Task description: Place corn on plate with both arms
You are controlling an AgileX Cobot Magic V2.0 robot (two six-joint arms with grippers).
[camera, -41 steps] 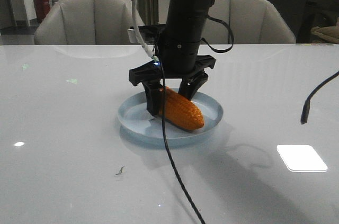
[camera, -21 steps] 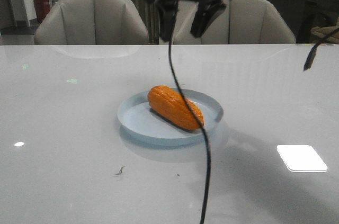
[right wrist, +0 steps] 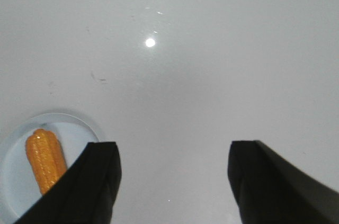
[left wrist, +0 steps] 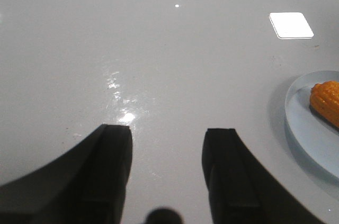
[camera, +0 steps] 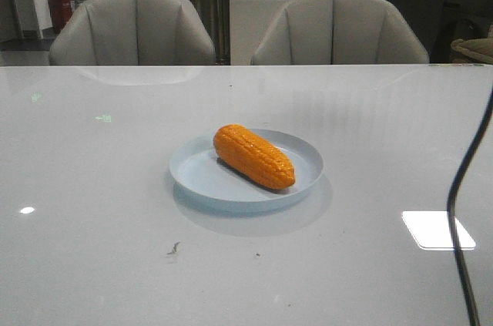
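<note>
Orange-yellow bumpy toy corn cob [camera: 254,156] is lying diagonally inside the round pale blue plastic plate [camera: 200,178] on the glossy white worktop [camera: 92,187]. Left pincer [left wrist: 167,166] and right pincer [right wrist: 172,179] are hanging over it, the left partly open, the right spread wide, gripping nothing.

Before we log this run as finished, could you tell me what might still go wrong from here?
The corn lies loose across the plate, one end near the rim, so a bump might roll it off. A black cable hangs at the table's right side and could snag. Both the left gripper and right gripper are open and empty.
</note>
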